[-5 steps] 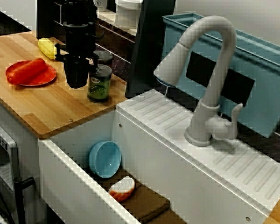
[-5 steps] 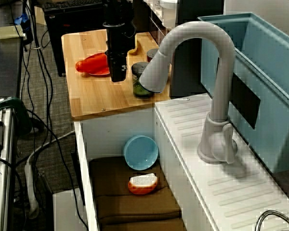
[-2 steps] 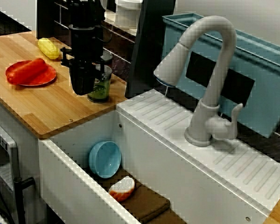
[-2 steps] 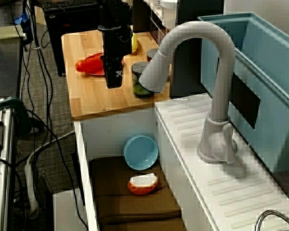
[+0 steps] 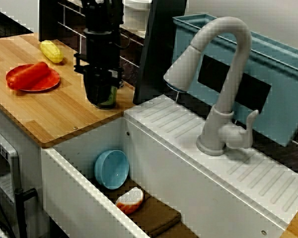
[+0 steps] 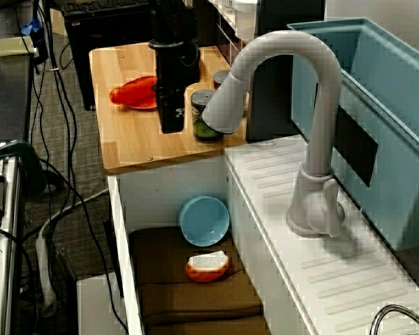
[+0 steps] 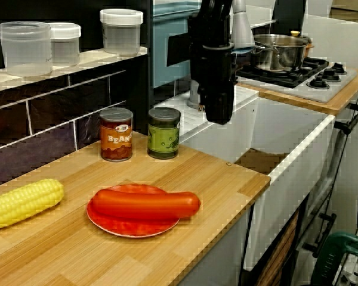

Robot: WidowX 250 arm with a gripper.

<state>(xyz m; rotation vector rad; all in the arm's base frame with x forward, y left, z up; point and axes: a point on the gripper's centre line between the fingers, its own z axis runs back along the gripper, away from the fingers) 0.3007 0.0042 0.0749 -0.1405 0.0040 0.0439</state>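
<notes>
Front-of-sink view first, Ana: where does the tool (image 5: pixel 100 96) hang?

Upright over the counter (image 5: pixel 54 116), Ben, directly in front of the green can (image 5: pixel 111 100). It covers most of the can, and only a green sliver shows at the tool's 3 o'clock edge. From this angle I cannot tell whether the two touch.

And the view along the sink?

That one separates them. The tool (image 6: pixel 170 122) stands at the 9 o'clock side of the green can (image 6: pixel 204 118), just beside it with a narrow gap between. So the can lies at the tool's 3 o'clock. The beans can (image 6: pixel 221 77) sits beyond, between 1 and 2 o'clock, partly hidden.

Counter-level view?

The sides flip. The green can (image 7: pixel 164 133) lies at 8 o'clock from the tool (image 7: pixel 219 113). It stands upright next to the beans can (image 7: pixel 116 134), both toward the back of the counter (image 7: pixel 227 179). The tool's tip hangs clear of the wood. I judge it roughly level with the can's upper half, and nearer the counter's front edge than the can is.

Long axes?

Vertical for both the can and the tool, side by side.

Is the tool spread or pinched?

I cannot tell. In every view its end reads as one dark block, and I see nothing held in it.
</notes>
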